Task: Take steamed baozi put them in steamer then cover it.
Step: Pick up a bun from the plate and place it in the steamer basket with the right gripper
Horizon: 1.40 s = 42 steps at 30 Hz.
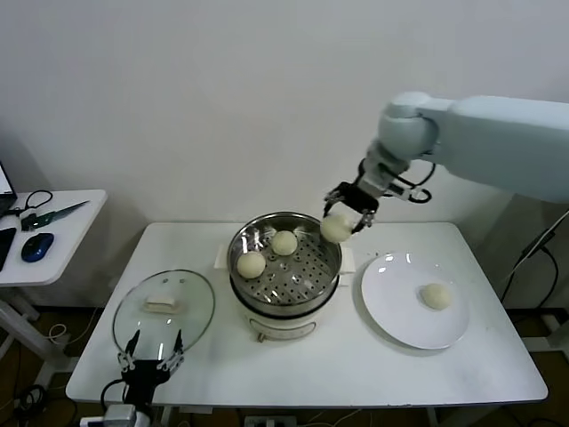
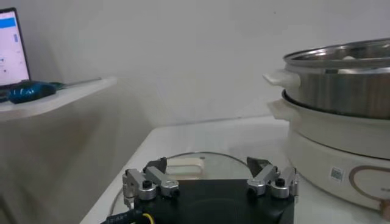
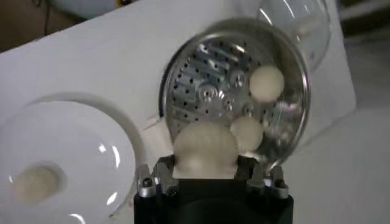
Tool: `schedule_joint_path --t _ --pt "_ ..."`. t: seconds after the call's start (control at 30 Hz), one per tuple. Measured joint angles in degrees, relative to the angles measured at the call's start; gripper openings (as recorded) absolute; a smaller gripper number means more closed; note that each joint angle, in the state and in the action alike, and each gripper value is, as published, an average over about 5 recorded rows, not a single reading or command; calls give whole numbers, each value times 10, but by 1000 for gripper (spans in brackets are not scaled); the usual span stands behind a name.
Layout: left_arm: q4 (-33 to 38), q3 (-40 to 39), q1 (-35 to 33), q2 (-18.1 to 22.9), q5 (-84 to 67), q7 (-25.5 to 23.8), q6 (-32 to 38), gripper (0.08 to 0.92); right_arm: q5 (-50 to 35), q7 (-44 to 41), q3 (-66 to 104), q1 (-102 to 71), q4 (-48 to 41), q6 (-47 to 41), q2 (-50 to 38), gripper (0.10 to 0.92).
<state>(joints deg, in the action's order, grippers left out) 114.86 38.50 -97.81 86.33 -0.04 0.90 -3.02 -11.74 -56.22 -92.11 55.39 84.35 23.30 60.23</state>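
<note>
The steamer [image 1: 307,238] stands at the table's middle, a steel perforated basket on a cream pot base. Two baozi lie in it, one at the left [image 1: 252,264] and one toward the back [image 1: 284,242]. My right gripper [image 1: 342,222] is shut on a third baozi [image 1: 335,228] and holds it in the air just above the steamer's right rim; in the right wrist view this baozi [image 3: 205,148] sits between the jaws above the basket [image 3: 210,91]. A fourth baozi [image 1: 436,296] lies on the white plate [image 1: 391,294]. My left gripper [image 1: 151,352] is open, low by the glass lid [image 1: 191,302].
The glass lid with a white handle lies flat on the table left of the steamer and also shows in the left wrist view [image 2: 183,163]. A side table [image 1: 62,233] with a mouse and cables stands at the far left.
</note>
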Motion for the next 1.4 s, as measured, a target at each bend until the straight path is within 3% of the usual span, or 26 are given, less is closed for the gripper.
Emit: schedule_joint_path --t 0.77,0.97,1.17,1.4 --pt "-1 5 2 1 -1 0 0 823 172 55 41 -185 -54 29 117 687" --pt "0 7 -1 1 -2 1 0 823 177 56 43 -202 -69 30 131 705" --pt "3 7 -4 1 -3 1 1 823 160 56 44 -196 -81 38 132 809" --pt "4 7 -6 1 -4 2 4 823 109 41 36 -146 -108 57 116 823"
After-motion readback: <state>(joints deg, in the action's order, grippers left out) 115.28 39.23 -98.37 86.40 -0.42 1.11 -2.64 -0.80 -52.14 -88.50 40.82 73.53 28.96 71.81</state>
